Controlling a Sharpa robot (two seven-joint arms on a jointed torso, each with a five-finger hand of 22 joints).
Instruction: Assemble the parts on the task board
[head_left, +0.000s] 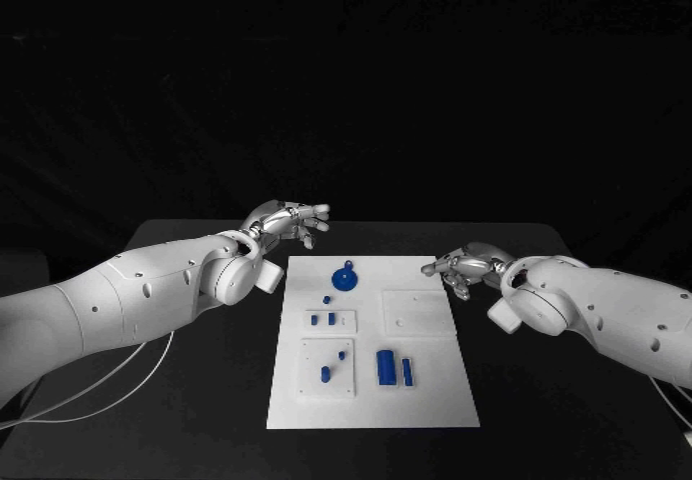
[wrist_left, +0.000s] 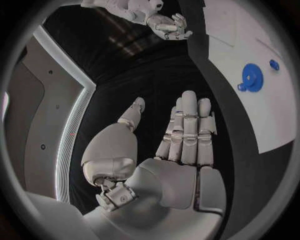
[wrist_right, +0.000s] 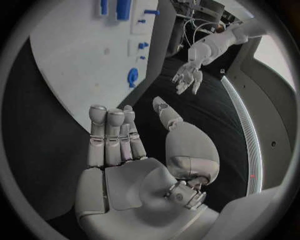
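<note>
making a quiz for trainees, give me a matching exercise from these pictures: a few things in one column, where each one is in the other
Things
1. left hand
2. right hand
3. round blue part
4. large blue cylinder

Places, by the head view
A. on the task board, in its near half
B. over the black table, off the board's far left corner
C. on the board, near its far edge
D. over the black table, beside the board's right edge

Pairs: 1-B, 2-D, 3-C, 4-A
</note>
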